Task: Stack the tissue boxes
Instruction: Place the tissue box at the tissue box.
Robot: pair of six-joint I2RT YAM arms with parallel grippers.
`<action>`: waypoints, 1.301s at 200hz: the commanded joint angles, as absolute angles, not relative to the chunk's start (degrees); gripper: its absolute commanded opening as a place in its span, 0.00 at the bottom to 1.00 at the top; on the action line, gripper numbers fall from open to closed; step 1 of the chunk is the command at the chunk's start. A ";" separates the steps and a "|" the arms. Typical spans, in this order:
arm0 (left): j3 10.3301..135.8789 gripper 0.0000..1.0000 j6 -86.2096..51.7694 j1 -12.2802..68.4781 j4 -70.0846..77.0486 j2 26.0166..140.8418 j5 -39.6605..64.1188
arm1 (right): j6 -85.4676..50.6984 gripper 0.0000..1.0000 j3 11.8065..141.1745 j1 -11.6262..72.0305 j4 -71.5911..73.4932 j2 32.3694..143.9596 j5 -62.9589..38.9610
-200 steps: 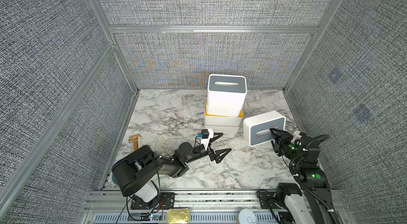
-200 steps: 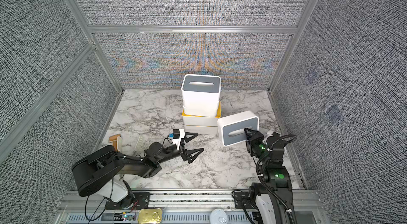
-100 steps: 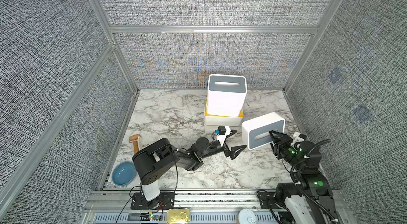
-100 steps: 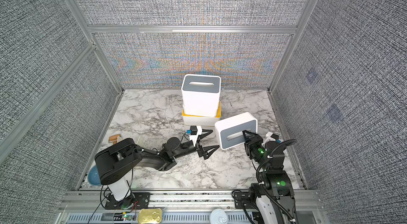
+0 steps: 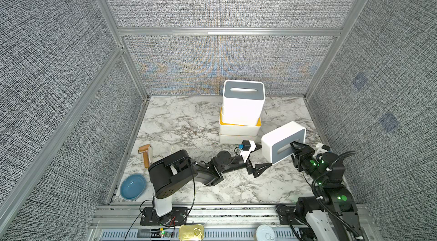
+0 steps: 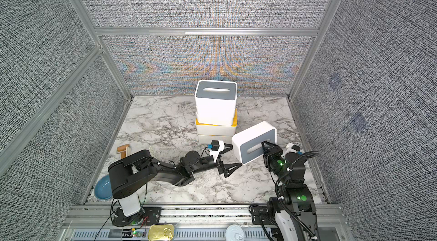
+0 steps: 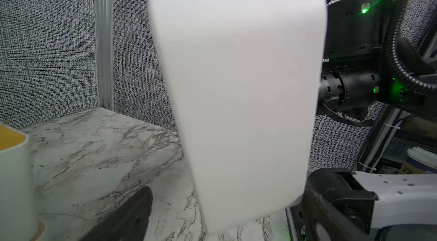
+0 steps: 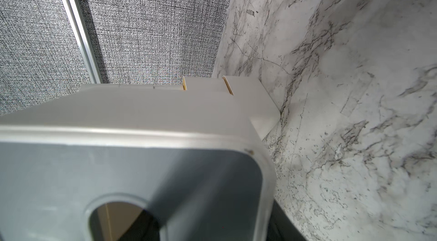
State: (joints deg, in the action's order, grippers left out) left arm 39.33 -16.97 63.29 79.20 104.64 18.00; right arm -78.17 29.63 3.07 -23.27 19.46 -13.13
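- Both top views: stack [image 5: 240, 123] [image 6: 216, 128] of tissue boxes stands back-middle on the table [image 5: 179, 119], grey-lidded one on top, yellow lid edge under it.
- Tipped box [image 5: 281, 140] [image 6: 254, 138] is held up in the air just beside the stack, grey lid facing the right arm.
- Right tool [image 5: 295, 148] [image 6: 266, 147] clamped on that lid at the slot. Left arm stretched high across the table, left tool [image 5: 264, 155] [image 6: 236, 155] spread wide around the box's near corner.
- Left wrist only: tipped box's plain white side [image 7: 238, 100], blurred, with two dark fingers [image 7: 132, 216] below.
- Right wrist only: slotted lid [image 8: 142, 180] close up, stack [image 8: 224, 90] behind showing two bamboo lid edges.
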 commanded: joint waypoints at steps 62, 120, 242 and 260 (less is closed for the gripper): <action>39.84 0.99 -18.77 64.55 82.47 105.44 16.76 | -79.80 0.42 29.12 3.08 -20.26 19.06 -12.04; 41.68 0.99 -20.95 64.95 84.65 108.59 11.65 | -80.00 0.42 28.74 3.17 -19.58 19.07 -12.22; 40.51 0.81 -20.84 65.50 90.49 110.02 11.24 | -79.90 0.42 28.72 3.25 -19.05 19.42 -12.17; 40.26 0.79 -20.44 65.61 91.00 109.87 11.00 | -79.81 0.42 28.58 3.33 -19.00 19.41 -12.20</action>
